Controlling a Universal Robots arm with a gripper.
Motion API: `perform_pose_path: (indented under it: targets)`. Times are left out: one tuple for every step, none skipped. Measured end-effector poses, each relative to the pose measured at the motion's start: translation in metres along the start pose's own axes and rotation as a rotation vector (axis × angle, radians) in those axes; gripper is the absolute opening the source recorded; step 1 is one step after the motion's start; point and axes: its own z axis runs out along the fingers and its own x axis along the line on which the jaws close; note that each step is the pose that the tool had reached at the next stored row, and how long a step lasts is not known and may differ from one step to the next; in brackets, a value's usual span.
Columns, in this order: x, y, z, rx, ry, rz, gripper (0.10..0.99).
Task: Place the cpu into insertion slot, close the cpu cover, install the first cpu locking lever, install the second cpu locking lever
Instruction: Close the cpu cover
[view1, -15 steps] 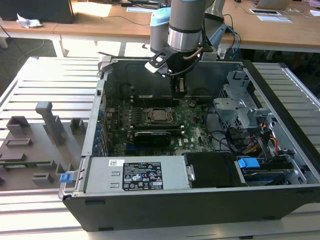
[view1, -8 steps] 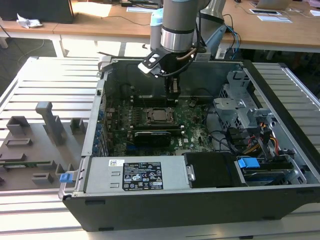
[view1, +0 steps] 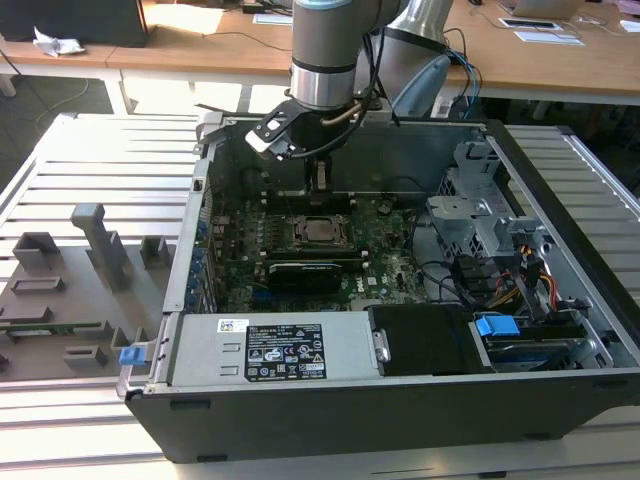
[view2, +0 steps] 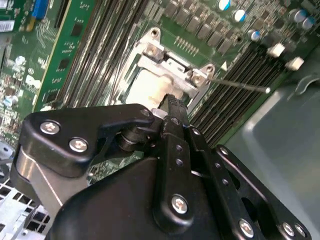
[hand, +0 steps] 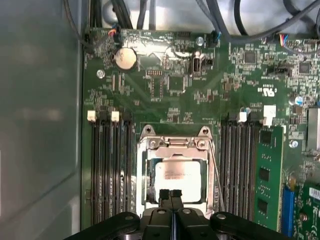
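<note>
- A ribbed grey metal table carries an open computer case lying on its side, with its inside facing up.
- Grey holder blocks stand on the table at the exterior view's left of the case. Wooden desks with papers and cables cross the far side of the room.
- In the case, a labelled power supply fills the near edge. The green motherboard lies beyond it, with a long black card across it.
- The cpu sits flat in its socket in the middle of the motherboard, just beyond the black card, silver top up.
- It is square, so no axis is longer. Its edges run parallel to the memory slots on either side.
- The cpu cover lies down around the cpu, which shows through its window. The frame's longer side runs along the memory slots. I cannot tell which edge is hinged.
- In the second wrist view a thin wire locking lever juts out from a socket corner over the slots, its tip free.
- The gripper hangs straight down from the arm inside the case. Its fingertips are pressed together with nothing between them, at the cover's edge nearest the arm. I cannot tell whether they touch it.
</note>
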Motion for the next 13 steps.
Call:
perform_pose_path:
  targets:
    - [0.0001, -0.0009, 0.0010, 0.000, 0.0000, 0.000, 0.106]
    - [0.0002, -0.0024, 0.0024, 0.000, 0.0000, 0.000, 0.106]
    - [0.0003, -0.0040, 0.0042, 0.000, 0.0000, 0.000, 0.106]
    - [0.0004, -0.0050, 0.0053, 0.000, 0.0000, 0.000, 0.106]
    - [0.0005, -0.0056, 0.0061, 0.000, 0.0000, 0.000, 0.106]
    - [0.0006, -0.0068, 0.0073, 0.000, 0.0000, 0.000, 0.106]
    - [0.0007, -0.0075, 0.0082, 0.000, 0.0000, 0.000, 0.106]
    - [0.0007, -0.0077, 0.0087, 0.000, 0.0000, 0.000, 0.106]
    - [0.0007, -0.0077, 0.0091, 0.000, 0.0000, 0.000, 0.106]
    - [0.0007, -0.0079, 0.0098, 0.000, 0.0000, 0.000, 0.106]
    - [0.0008, -0.0079, 0.0103, 0.000, 0.0001, 0.000, 0.106]
    - [0.0008, -0.0080, 0.0107, 0.000, 0.0000, 0.000, 0.106]
    - [0.0009, -0.0080, 0.0112, 0.000, 0.0000, 0.000, 0.106]
